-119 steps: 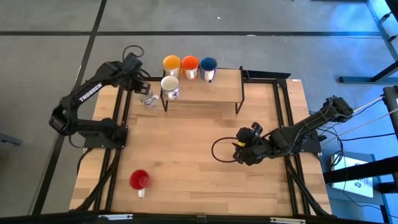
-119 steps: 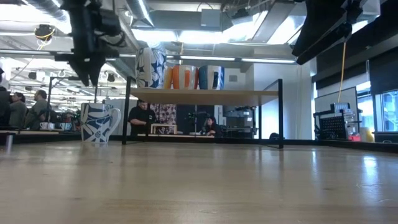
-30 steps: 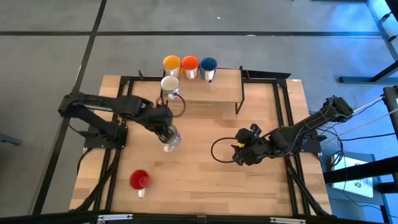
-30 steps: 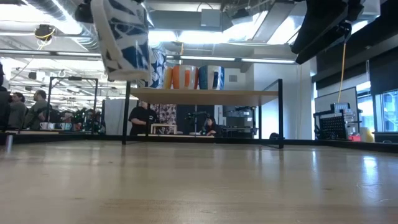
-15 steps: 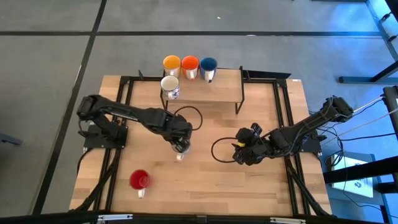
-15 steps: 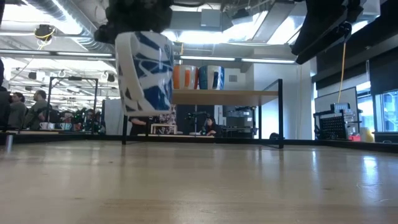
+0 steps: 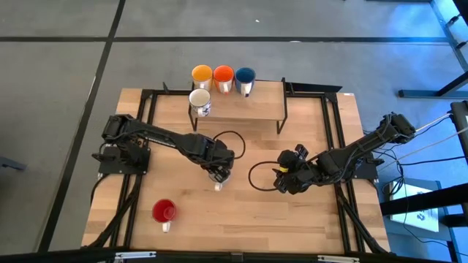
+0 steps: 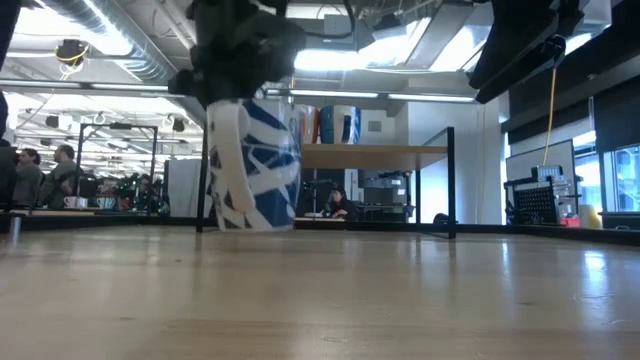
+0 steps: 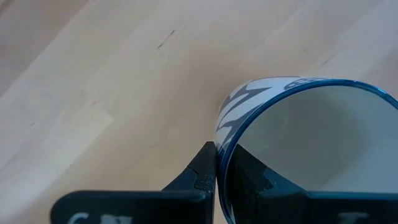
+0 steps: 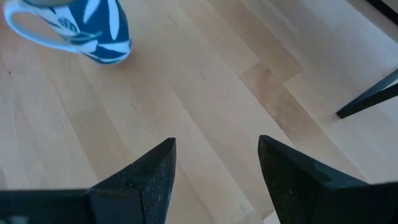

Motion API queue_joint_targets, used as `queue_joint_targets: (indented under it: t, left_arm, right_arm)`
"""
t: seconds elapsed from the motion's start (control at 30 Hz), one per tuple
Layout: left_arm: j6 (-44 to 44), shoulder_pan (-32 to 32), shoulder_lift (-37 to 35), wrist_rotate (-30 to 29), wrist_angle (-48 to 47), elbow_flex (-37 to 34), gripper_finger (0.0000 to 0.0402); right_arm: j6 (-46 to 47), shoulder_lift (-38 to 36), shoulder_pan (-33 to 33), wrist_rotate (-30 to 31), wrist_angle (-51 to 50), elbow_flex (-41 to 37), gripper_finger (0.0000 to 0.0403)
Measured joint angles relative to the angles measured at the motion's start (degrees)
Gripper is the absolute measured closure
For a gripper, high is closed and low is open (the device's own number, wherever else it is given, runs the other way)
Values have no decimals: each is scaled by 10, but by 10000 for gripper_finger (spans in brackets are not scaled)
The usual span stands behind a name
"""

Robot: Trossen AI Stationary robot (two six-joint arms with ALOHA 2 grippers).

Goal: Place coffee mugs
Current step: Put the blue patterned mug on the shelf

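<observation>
The white mug with a blue pattern point(image 8: 250, 165) hangs upright under my left gripper point(image 7: 217, 172), which is shut on its rim over the middle of the table. Its base is at table height in the low view; I cannot tell whether it touches the wood. Its handle point(image 10: 18, 28) points toward the near edge. My right gripper point(image 10: 214, 168) stands open to the mug's right, high over the table, with nothing between its fingers. The yellow point(image 7: 202, 74), orange point(image 7: 223, 74) and dark blue point(image 7: 245, 75) mugs stand on the shelf's far edge, and a white mug point(image 7: 199, 100) nearer on it. The red mug point(image 7: 164, 212) stands near the front left. My left gripper pinches the mug's wall at the rim point(image 9: 222, 152), one finger outside point(image 9: 202, 177) and one inside the cup point(image 9: 249, 180). The fingers come from above, pointing down. The mug hangs upright below them, its opening up.
A low wooden shelf point(image 7: 263, 102) on black legs stands at the table's far middle. Black rails point(image 7: 333, 139) run along both sides of the table. A cable loop point(image 7: 259, 175) lies beside the right gripper. People stand in the room beyond the table.
My left gripper has carried the patterned mug toward the table's right and near edges and down. The mug, held high above the table a second ago, is now low at table height, still upright.
</observation>
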Motion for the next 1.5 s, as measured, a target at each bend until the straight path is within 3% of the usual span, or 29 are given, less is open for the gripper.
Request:
queue_joint_targets:
  t: [0.23,0.77,1.13,1.5]
  left_arm:
    - [4,-1,26,24,11,-1,386]
    - [8,-3,27,21,27,-8,378]
    - [12,-3,27,20,36,-8,331]
    - [64,-2,2,34,21,6,287]
  right_arm:
    - [0,0,0,0,0,0,188]
    - [0,0,0,-1,0,0,188]
    - [-3,0,0,-16,0,0,187]
    - [-17,0,0,-37,21,0,122]
